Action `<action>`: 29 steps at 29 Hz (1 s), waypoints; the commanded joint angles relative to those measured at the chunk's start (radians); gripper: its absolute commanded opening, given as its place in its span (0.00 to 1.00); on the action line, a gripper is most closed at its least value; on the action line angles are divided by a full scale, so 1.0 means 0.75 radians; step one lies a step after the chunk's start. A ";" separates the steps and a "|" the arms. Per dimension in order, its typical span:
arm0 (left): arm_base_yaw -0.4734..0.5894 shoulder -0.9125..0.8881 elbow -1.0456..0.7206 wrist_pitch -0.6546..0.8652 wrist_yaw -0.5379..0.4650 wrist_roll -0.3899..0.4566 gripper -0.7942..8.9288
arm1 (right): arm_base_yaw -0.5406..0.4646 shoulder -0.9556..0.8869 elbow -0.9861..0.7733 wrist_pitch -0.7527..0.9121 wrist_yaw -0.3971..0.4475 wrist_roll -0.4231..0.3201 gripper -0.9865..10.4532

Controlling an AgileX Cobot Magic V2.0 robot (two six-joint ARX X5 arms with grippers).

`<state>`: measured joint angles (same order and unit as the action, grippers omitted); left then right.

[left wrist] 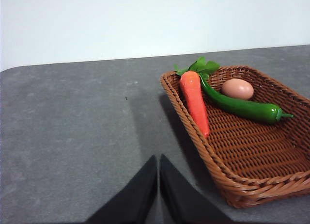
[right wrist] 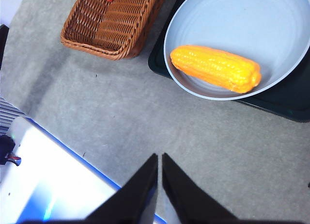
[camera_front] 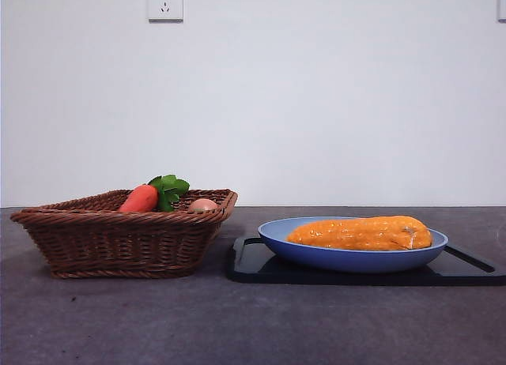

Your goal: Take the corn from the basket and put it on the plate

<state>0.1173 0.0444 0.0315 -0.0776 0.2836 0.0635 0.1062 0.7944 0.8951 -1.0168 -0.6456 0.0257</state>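
The corn (camera_front: pixel 360 233) (right wrist: pixel 215 68) lies on its side in the light-blue plate (camera_front: pixel 348 258) (right wrist: pixel 232 20), right of the wicker basket (camera_front: pixel 118 242) (left wrist: pixel 252 156) (right wrist: pixel 114 25). No gripper shows in the front view. In the left wrist view my left gripper (left wrist: pixel 158 158) is shut and empty over bare table beside the basket's corner. High above the table, my right gripper (right wrist: pixel 159 156) is shut and empty, well short of the plate.
The plate rests on a flat black tray (camera_front: pixel 261 266) (right wrist: pixel 286 105). In the basket lie a carrot (camera_front: pixel 140 198) (left wrist: pixel 196 100), a green pepper (left wrist: pixel 242 107) and a pinkish-tan egg (camera_front: pixel 202 205) (left wrist: pixel 237 88). The table's front edge (right wrist: pixel 72 156) shows near the right gripper.
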 commanded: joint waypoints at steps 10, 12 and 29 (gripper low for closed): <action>0.004 -0.055 -0.038 -0.122 -0.005 -0.017 0.09 | 0.005 0.010 0.021 0.043 -0.003 -0.015 0.09; 0.004 -0.053 -0.038 -0.115 -0.005 -0.017 0.09 | 0.005 0.010 0.021 0.060 -0.003 -0.015 0.09; 0.004 -0.054 -0.038 -0.115 -0.005 -0.017 0.09 | 0.005 0.010 0.021 0.074 -0.003 -0.015 0.09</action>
<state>0.1173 0.0048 0.0311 -0.1646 0.2832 0.0593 0.1062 0.7944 0.8951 -0.9680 -0.6464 0.0254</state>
